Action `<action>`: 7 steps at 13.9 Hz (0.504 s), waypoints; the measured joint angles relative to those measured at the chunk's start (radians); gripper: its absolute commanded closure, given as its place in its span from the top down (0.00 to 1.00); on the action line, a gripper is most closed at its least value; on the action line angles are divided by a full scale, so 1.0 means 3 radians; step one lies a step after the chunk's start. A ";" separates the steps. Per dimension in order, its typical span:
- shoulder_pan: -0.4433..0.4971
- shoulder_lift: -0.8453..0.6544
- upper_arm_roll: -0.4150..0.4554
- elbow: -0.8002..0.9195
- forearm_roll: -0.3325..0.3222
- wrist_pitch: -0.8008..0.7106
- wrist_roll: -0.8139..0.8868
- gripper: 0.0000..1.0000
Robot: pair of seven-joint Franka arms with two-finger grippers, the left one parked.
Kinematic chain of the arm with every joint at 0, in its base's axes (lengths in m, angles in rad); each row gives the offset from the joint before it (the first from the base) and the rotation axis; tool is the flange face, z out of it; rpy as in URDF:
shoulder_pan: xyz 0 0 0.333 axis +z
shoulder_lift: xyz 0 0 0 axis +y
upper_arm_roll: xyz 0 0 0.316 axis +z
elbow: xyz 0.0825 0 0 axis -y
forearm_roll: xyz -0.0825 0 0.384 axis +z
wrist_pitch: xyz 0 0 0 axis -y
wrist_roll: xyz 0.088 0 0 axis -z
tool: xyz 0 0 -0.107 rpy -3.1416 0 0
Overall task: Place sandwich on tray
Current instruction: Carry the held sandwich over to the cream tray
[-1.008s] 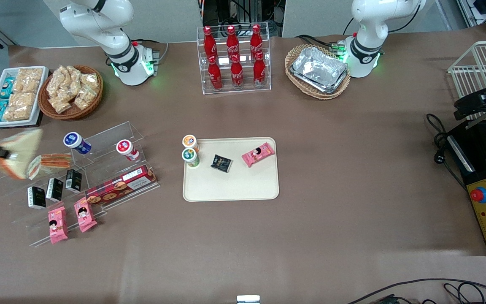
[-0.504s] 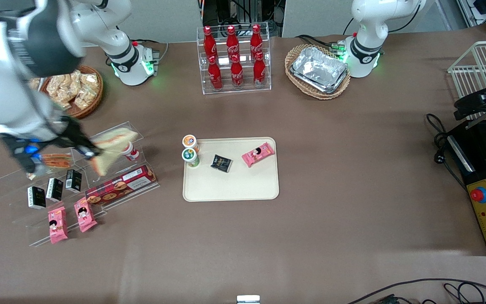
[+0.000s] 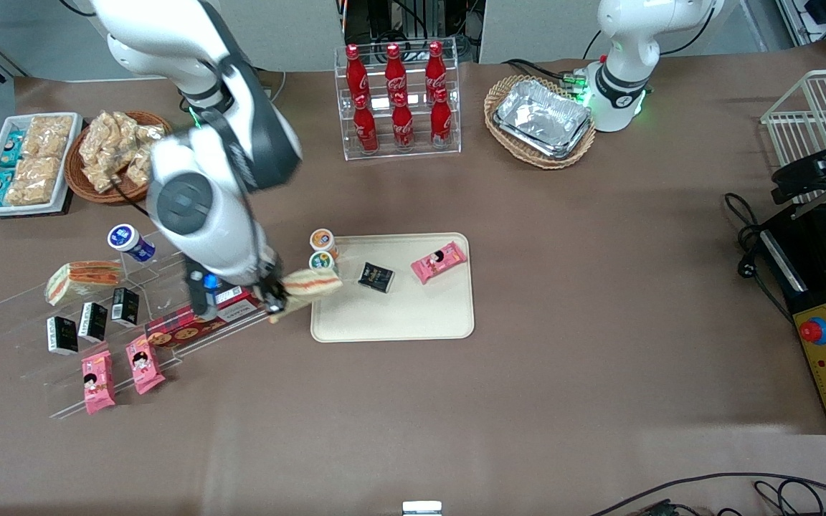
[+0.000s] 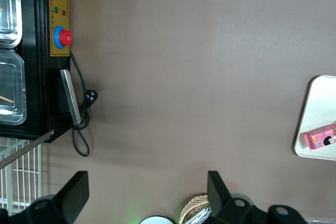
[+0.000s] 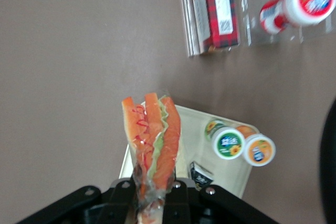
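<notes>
While the sandwich (image 5: 152,145) is clamped in the hand (image 3: 274,299) at the tray's (image 3: 413,322) edge, carriage is underway; lowering onto bare tray is needed.

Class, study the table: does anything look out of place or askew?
Nothing is spilled or damaged. The only thing off a surface is the sandwich, clamped in the gripper above the tray's corner beside the two cups.

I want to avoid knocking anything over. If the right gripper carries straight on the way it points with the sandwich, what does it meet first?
The gripper, shut on the sandwich, points over the tray. First in line are probably the green-lidded cup and orange-lidded cup at the tray's corner, though height is unclear.
</notes>
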 measured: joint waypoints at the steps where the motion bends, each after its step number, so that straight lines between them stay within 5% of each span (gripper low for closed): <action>1: 0.0016 0.0111 -0.0001 0.0001 0.0075 0.0074 0.0111 0.05; 7: 0.0288 0.0437 -0.0005 0.0000 0.0132 0.0655 0.1337 0.03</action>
